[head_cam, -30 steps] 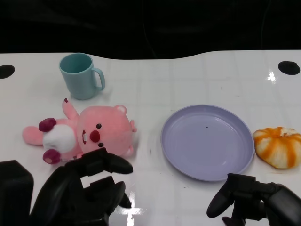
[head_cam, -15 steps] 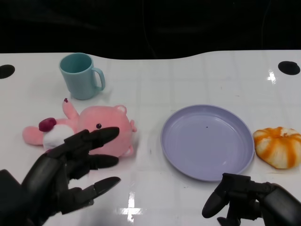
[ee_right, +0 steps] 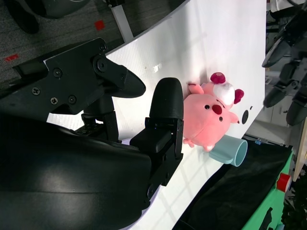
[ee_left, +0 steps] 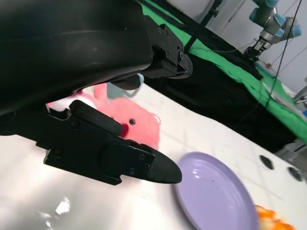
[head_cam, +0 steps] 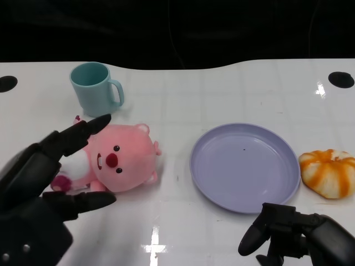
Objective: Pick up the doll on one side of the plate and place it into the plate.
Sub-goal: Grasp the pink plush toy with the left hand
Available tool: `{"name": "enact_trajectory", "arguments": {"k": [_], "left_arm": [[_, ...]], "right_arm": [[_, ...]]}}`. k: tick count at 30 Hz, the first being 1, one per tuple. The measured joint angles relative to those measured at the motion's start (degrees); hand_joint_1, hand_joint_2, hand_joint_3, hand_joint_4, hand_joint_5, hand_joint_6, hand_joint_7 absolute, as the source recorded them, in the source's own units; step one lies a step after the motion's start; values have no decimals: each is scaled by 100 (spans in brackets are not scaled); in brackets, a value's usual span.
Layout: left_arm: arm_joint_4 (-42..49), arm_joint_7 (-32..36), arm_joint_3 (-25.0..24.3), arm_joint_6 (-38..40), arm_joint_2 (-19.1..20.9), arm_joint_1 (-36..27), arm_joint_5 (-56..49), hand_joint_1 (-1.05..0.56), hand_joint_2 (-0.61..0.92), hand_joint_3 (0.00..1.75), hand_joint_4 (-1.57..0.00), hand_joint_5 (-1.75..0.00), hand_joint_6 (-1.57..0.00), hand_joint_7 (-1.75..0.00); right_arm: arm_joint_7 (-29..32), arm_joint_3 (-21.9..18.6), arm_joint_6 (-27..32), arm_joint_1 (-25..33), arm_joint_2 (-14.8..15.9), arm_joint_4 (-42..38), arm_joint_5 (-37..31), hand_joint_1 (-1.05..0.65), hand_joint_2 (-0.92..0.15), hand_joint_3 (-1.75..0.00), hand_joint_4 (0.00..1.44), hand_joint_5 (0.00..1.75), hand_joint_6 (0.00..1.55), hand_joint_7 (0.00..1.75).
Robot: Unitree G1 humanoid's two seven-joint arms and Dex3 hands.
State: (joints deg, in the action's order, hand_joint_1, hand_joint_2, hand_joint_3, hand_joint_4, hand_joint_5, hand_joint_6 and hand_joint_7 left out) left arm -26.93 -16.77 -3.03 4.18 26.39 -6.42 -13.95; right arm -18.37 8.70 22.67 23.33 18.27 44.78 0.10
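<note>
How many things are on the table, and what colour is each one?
Pink: 1, the doll
Teal: 1, the mug
Purple: 1, the plate
Orange and white: 1, the pumpkin-like toy
Total: 4

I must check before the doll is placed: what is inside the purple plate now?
Nothing lies in the purple plate; only a tiny dark speck shows near its middle. The pink doll lies apart beside it. The right hand covers a small part of its near rim.

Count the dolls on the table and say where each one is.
1: a pink doll lying left of the purple plate, below the teal mug, with the left hand spread over its body. No others are visible.
</note>
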Motion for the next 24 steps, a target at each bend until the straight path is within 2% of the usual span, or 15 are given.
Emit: {"name": "enact_trajectory", "arguments": {"k": [5,10,17,24], "left_arm": [[-55,-3,97,71,332,241,-1053,-68,91,4,0,-37,-24,-1],[82,-150,398,310,575,651,-1924,-70,92,4,0,-37,-22,0],[951,-498,1010,408,816,1415,-2718,-70,92,3,0,-37,-23,-1],[1919,-555,1591,342,812,2082,-3324,-71,91,1,-5,-39,-26,-2]], "right_arm": [[6,6,14,-20,0,5,-20,-10,-66,-92,62,162,57,125],[24,22,72,-30,-1,58,-22,-10,-65,-93,62,162,58,125],[49,36,111,-25,-6,124,-21,-9,-65,-94,62,163,57,126],[70,44,170,-14,-6,173,-27,-9,-64,-95,63,162,57,126]]}}
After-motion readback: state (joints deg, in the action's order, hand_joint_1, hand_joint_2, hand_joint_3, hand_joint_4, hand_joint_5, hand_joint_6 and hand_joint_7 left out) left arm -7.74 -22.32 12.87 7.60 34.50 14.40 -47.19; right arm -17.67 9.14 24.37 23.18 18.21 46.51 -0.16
